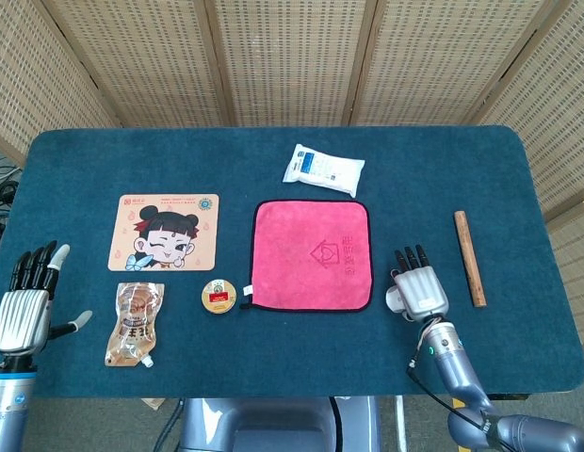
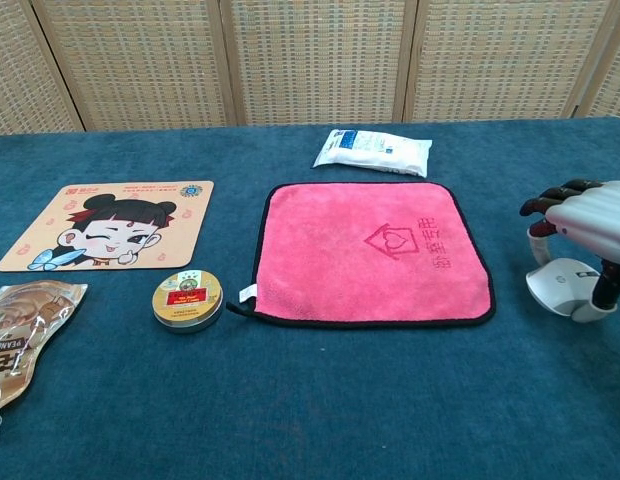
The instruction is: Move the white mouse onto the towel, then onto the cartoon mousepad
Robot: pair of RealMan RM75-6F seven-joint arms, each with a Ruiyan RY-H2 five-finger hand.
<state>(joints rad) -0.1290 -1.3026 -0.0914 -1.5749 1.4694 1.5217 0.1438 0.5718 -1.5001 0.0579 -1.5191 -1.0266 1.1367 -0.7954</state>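
The right robot hand (image 2: 588, 218) is cupping the white mouse (image 2: 563, 287) at the right edge of the chest view — fingers curling over its top, thumb reaching down its near side, so it is gripping the mouse, which appears to be sitting on the blue tabletop (image 1: 273, 348) or barely clear of it; I cannot tell which. In the head view the same robot hand (image 1: 421, 290) is hiding most of the mouse (image 1: 395, 299), just right of the pink towel (image 1: 312, 254) and not yet on it. The mouse is probably light, rigid and smooth-shelled, so it is likely to slip if pinched on top; squeezing its two flanks with the palm over its back should be holding it best. Further left, the cartoon mousepad (image 1: 164, 232) is lying in the left half of the frame. The left robot hand (image 1: 26, 301) is waiting at lower left, fingers spread and holding nothing.
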